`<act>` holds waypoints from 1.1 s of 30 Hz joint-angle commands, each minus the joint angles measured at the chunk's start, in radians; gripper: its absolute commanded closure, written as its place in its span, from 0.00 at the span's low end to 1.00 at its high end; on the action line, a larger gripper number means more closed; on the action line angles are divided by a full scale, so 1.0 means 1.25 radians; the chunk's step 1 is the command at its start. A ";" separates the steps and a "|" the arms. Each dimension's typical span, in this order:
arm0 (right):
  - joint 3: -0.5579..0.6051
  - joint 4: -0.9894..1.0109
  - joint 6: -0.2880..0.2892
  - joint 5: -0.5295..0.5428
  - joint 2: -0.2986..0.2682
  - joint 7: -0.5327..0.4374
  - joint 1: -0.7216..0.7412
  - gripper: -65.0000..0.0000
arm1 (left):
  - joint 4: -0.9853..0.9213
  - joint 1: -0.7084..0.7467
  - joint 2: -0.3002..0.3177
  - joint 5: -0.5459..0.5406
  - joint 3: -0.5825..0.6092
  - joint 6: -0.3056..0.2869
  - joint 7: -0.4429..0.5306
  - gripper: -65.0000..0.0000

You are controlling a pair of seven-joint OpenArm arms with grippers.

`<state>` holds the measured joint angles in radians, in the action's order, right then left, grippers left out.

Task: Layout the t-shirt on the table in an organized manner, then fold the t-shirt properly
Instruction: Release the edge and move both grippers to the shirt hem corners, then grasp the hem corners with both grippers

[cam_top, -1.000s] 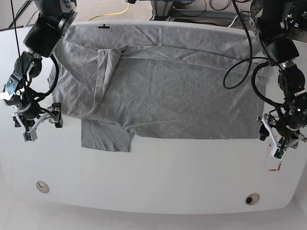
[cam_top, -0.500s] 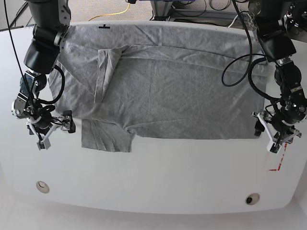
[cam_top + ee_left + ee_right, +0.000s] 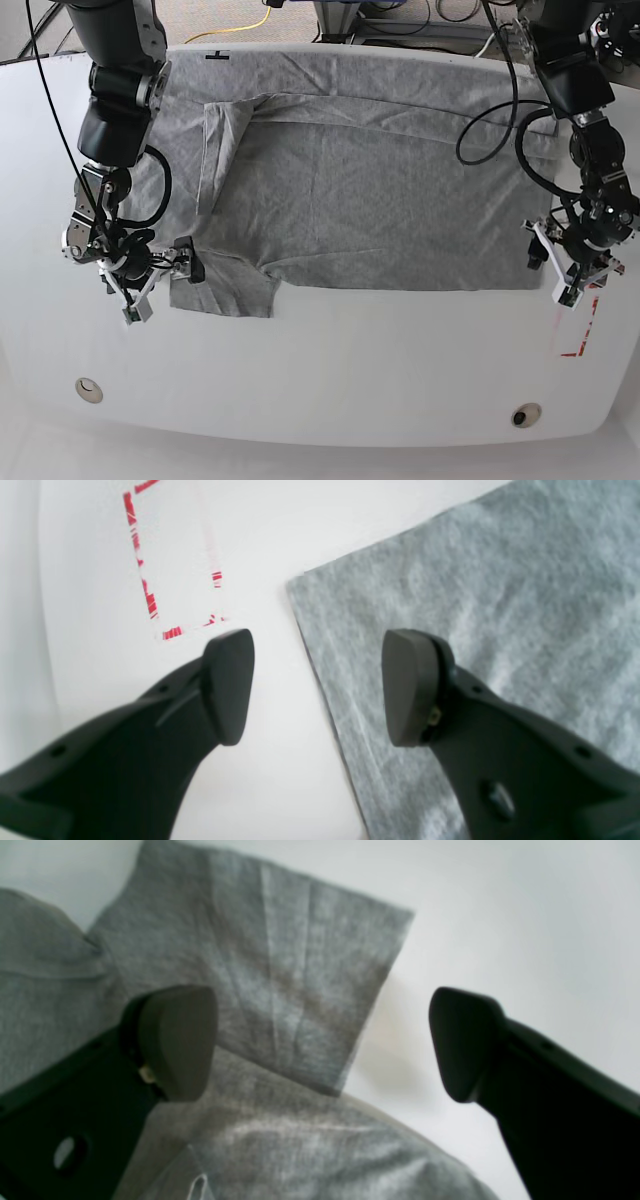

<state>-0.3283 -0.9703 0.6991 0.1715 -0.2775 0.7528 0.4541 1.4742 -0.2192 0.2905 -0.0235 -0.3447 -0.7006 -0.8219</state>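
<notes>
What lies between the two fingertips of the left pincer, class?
In the left wrist view, the left pincer straddles bare table and the t-shirt edge; nothing is gripped.

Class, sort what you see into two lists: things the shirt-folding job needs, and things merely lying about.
Needed: t-shirt; table; left gripper; right gripper.
Lying about: red tape rectangle; yellow cable; two grommets.
</notes>
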 commanded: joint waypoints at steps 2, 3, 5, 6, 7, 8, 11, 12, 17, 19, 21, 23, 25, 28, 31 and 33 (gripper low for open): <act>-0.003 0.034 -0.001 0.016 -0.012 -0.064 0.029 0.00 | 0.017 -0.020 0.012 -0.011 -0.005 0.002 0.017 0.42; -0.003 0.049 -0.001 0.012 -0.013 -0.079 0.029 0.00 | 0.017 -0.020 0.012 -0.011 -0.005 0.002 0.017 0.42; -0.002 0.073 -0.001 0.011 -0.013 -0.095 0.029 0.00 | 0.017 -0.020 0.012 -0.011 -0.006 0.002 0.017 0.42; -0.002 0.086 -0.001 0.012 -0.014 -0.098 0.029 0.00 | 0.017 -0.020 0.014 -0.011 -0.006 0.002 0.017 0.42; -0.002 0.093 -0.001 0.012 -0.014 -0.102 0.029 0.00 | 0.017 -0.020 0.014 -0.011 -0.006 0.002 0.017 0.42; -0.002 0.103 -0.001 0.012 -0.014 -0.103 0.029 0.00 | 0.017 -0.020 0.014 -0.011 -0.006 0.002 0.017 0.42; -0.002 0.108 -0.001 0.013 -0.011 -0.105 0.029 0.00 | 0.017 -0.020 0.014 -0.011 -0.007 0.002 0.017 0.42; -0.002 0.108 -0.001 0.013 -0.011 -0.105 0.028 0.00 | 0.017 -0.020 0.014 -0.011 -0.007 0.002 0.017 0.42; -0.001 0.108 -0.001 0.012 0.007 -0.105 0.025 0.00 | 0.017 -0.020 0.014 -0.011 -0.007 0.002 0.017 0.42; 0.001 0.108 -0.001 0.011 0.014 -0.105 0.024 0.00 | 0.017 -0.020 0.014 -0.011 -0.007 0.002 0.017 0.42; 0.001 0.108 -0.001 0.010 0.020 -0.105 0.024 0.00 | 0.017 -0.020 0.014 -0.011 -0.007 0.002 0.017 0.42; 0.001 0.108 -0.001 0.010 0.023 -0.105 0.024 0.00 | 0.017 -0.020 0.014 -0.011 -0.007 0.002 0.017 0.42; 0.001 0.108 -0.001 0.010 0.024 -0.105 0.024 0.05 | 0.017 -0.020 0.014 -0.011 -0.007 0.002 0.017 0.42; 0.001 0.110 -0.001 0.010 0.031 -0.105 0.025 0.16 | 0.017 -0.020 0.014 -0.011 -0.007 0.002 0.017 0.42; 0.001 0.109 -0.001 0.010 0.039 -0.105 0.026 0.28 | 0.017 -0.020 0.014 -0.011 -0.007 0.002 0.017 0.42; 0.001 0.109 -0.001 0.010 0.040 -0.105 0.028 0.36 | 0.017 -0.020 0.014 -0.011 -0.007 0.002 0.017 0.42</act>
<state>-0.3279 -0.8238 0.6918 0.1825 -0.2245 0.6113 0.4644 1.4746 -0.2245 0.2909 -0.0265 -0.3485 -0.7006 -0.8211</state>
